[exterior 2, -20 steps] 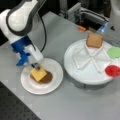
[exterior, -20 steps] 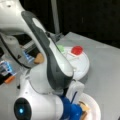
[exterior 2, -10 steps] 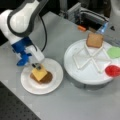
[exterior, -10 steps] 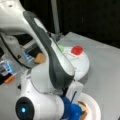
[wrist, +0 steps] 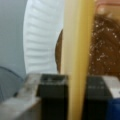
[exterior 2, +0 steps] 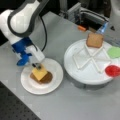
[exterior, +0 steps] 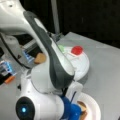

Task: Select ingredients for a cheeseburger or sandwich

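Observation:
My gripper (exterior 2: pixel 37 66) is shut on the yellow cheese square (exterior 2: pixel 39 73), which rests tilted on the dark brown patty (exterior 2: pixel 47 78) on the small white plate (exterior 2: pixel 51 86). In the wrist view the cheese (wrist: pixel 75 50) stands edge-on between the black fingers (wrist: pixel 51 90), with the patty (wrist: pixel 105 45) and the plate (wrist: pixel 40 37) behind it. On the round divided tray (exterior 2: pixel 85 75) lie a tan toast square (exterior 2: pixel 94 40), a green leaf (exterior 2: pixel 114 52) and a red disc (exterior 2: pixel 112 70). The arm hides most of the small plate (exterior: pixel 93 107) in a front view.
The divided tray (exterior: pixel 82 65) with the red disc (exterior: pixel 76 50) sits on the grey table, right of the small plate in a front view. Equipment with an orange part (exterior 2: pixel 81 28) stands behind the tray. A dark perforated board (exterior 2: pixel 15 110) borders the table's bottom left.

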Available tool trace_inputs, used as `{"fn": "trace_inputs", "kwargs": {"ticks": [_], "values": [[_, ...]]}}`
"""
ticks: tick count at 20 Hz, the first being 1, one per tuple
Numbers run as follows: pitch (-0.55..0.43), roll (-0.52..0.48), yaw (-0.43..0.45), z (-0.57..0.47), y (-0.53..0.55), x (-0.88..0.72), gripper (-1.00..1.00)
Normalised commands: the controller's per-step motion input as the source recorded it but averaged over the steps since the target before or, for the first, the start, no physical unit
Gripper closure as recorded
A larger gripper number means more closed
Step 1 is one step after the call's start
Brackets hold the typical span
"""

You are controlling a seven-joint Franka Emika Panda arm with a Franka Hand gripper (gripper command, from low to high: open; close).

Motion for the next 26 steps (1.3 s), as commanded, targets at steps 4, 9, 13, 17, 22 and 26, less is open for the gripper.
{"fn": "trace_inputs", "kwargs": {"ticks": [4,9,13,17,22,26], "values": [[0.037,0.024,0.273,-0.05,-0.16,0.13,1.00],[0.040,0.016,0.274,-0.05,-0.16,0.13,-1.00],[0.043,0.014,0.265,-0.02,-0.16,0.13,-1.00],[0.042,0.015,0.263,-0.02,-0.16,0.12,-1.00],[0.043,0.011,0.270,-0.01,-0.18,0.12,-1.00],[0.051,0.015,0.271,0.02,-0.19,0.08,-1.00]]}}
